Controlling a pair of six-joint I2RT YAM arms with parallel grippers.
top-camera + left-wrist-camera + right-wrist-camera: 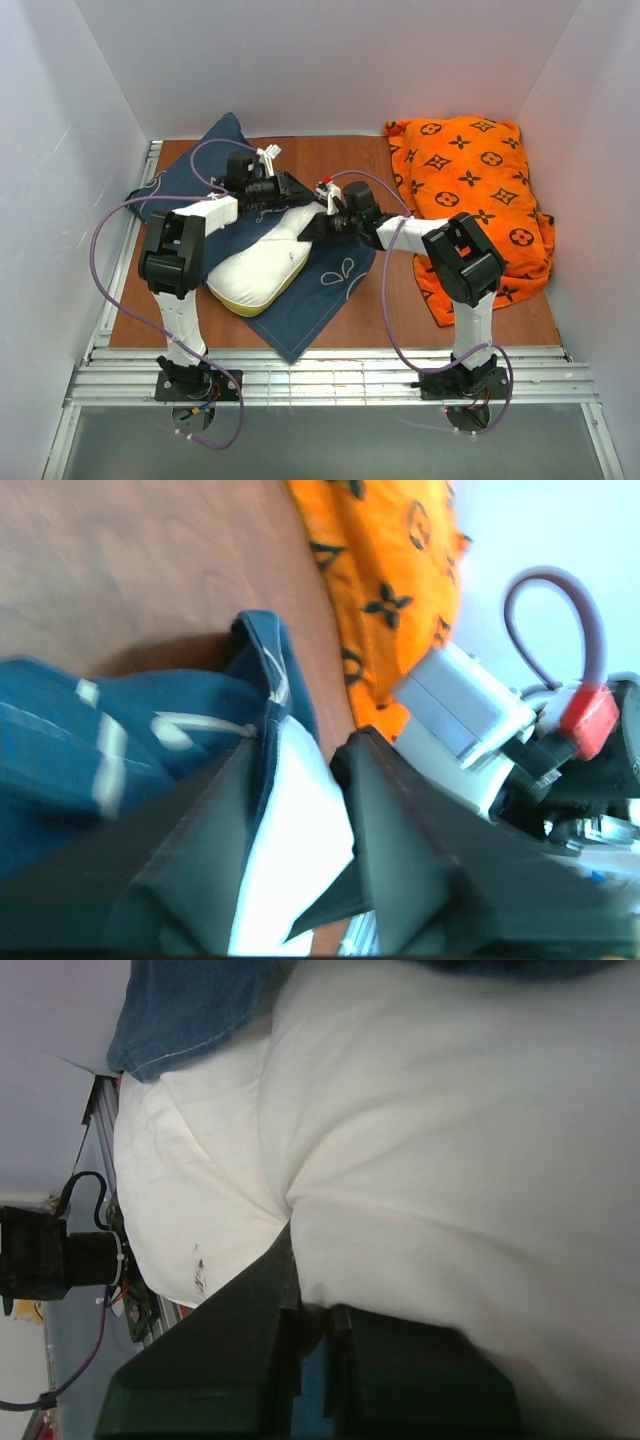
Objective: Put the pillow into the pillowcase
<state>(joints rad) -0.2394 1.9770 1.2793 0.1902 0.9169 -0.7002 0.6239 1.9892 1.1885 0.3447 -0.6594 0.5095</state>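
While the brown tabletop (pixel 400 322) carries a spread navy pillowcase (pixel 330 290) and an orange cushion (pixel 470 170) at right, the white pillow (pixel 262 272) lies on the pillowcase, far end at its hem. The right end effector (pixel 308 229) pinches pillow cloth; the left end effector (pixel 295 190) straddles hem and pillow, grip unclear.

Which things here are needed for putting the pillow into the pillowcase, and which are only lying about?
Needed: the white pillow, the navy pillowcase.
Lying about: the orange patterned cushion at the right.
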